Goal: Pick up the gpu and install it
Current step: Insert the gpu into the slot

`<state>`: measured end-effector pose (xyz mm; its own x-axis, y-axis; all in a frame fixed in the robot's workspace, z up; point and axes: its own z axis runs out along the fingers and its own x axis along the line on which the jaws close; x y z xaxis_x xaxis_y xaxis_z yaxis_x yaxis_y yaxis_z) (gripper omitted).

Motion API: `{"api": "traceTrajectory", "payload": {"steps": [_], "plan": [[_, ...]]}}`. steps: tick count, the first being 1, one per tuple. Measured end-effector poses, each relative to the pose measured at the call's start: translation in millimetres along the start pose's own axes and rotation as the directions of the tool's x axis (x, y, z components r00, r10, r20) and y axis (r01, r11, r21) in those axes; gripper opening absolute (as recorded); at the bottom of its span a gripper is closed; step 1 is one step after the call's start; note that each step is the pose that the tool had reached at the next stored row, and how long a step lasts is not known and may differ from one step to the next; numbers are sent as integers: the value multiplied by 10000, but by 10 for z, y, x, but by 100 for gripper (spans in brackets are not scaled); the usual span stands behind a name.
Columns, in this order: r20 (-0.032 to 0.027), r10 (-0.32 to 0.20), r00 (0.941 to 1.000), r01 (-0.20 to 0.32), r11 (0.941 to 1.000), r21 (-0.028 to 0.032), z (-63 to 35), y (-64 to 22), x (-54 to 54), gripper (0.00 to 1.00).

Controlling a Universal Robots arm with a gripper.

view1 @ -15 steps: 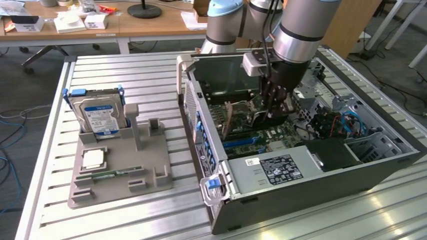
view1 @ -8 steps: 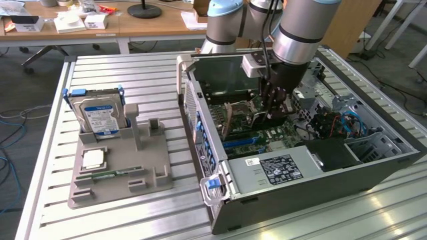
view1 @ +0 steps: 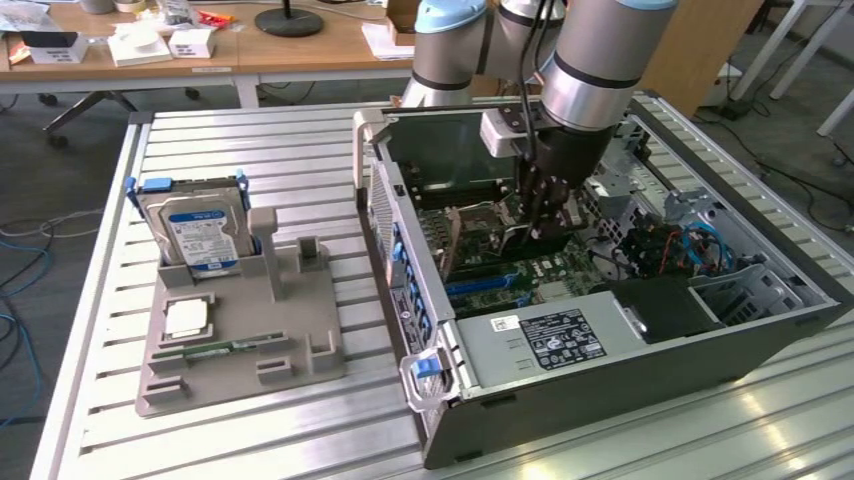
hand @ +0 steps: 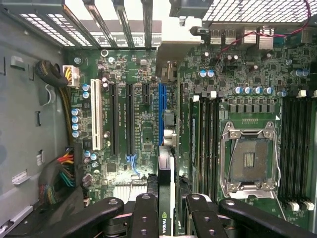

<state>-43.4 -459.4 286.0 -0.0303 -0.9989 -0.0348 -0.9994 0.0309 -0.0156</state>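
Gpu stands on edge inside the open computer case, pinched across both faces by the gripper. Its long axis runs straight ahead of the hand, in line with the blue slot. Hard drive stands well apart, at the exterior view's left. White slot flanks one side of the hand, CPU socket the other. Card edge is thin and black, with a logo by the fingers.

gpu: thin black card, green logo on its edge
pose: edge-on, upright
place: clamped in the tool, reaching out beyond it
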Motion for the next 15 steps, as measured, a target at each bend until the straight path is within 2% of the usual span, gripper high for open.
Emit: {"api": "traceTrajectory", "payload": {"steps": [15], "plan": [[1,2,10000,-2,10000,1,53,3,1,27]]}}
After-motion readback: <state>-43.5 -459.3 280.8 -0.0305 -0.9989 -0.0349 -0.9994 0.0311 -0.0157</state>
